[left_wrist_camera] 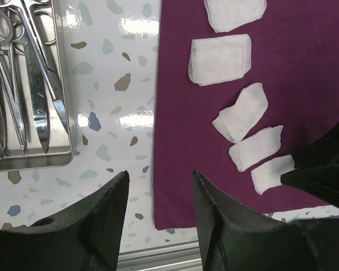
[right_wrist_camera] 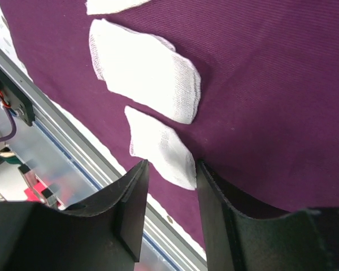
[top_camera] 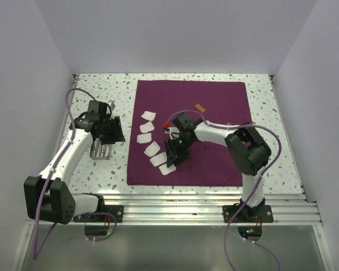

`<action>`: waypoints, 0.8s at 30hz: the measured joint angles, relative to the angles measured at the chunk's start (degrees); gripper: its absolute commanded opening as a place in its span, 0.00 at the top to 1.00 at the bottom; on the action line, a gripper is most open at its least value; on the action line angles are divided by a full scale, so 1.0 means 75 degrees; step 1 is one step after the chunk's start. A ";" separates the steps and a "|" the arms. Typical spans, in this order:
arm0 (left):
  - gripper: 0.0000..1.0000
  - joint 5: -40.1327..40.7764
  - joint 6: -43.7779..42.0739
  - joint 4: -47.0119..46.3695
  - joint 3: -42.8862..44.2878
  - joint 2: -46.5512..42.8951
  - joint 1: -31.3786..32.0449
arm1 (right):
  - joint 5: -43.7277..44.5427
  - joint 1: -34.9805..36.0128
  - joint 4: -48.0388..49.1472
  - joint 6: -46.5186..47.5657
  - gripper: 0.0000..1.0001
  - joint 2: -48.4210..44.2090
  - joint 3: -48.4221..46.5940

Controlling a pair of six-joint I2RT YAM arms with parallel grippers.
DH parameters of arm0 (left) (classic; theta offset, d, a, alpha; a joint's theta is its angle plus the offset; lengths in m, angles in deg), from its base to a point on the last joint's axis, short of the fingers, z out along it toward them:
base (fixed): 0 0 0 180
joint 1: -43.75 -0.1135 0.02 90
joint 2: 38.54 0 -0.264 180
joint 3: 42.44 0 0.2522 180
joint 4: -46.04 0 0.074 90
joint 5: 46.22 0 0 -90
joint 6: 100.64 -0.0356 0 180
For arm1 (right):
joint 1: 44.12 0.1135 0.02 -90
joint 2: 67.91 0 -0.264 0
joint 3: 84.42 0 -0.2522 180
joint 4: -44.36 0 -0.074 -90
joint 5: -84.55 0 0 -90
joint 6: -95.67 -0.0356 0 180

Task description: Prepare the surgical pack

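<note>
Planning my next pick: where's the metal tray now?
Top view, left side: the tray sits on the speckled table just left of the purple cloth, partly under the left arm.

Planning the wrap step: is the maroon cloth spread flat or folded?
Spread flat. The maroon cloth lies as one open square with all four edges showing, gauze squares loose on top; no fold visible.
</note>
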 measured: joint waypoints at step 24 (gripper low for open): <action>0.47 -0.0093 -0.0064 0.0000 0.0003 0.0067 0.0000 | -0.0586 0.0102 -0.0927 0.0009 1.00 -0.0708 -0.1332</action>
